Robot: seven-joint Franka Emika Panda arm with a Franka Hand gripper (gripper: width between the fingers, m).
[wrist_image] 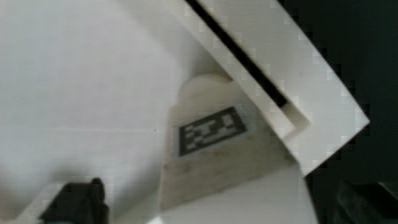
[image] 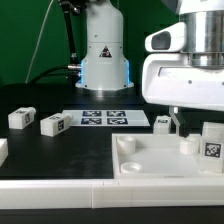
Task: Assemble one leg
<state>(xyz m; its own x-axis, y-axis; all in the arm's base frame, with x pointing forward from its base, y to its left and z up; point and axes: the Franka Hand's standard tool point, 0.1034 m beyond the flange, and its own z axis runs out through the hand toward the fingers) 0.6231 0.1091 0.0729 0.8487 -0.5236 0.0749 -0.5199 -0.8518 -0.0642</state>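
Close under my wrist camera sits one tagged leg [wrist_image: 217,140] on the white tray piece [wrist_image: 80,95]; both dark fingers show, and my claw is open. This leg is visible at the right edge of the exterior view, which shows other legs [image: 22,118] [image: 54,124] [image: 211,145] and the marker board [image: 105,118] too.

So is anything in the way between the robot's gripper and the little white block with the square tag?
No, nothing that can be seen. In the wrist view, the small white chunky plastic leg with the black-and-white tag sits right in front of the gripper, on the large white square tray-like piece, with nothing between them.
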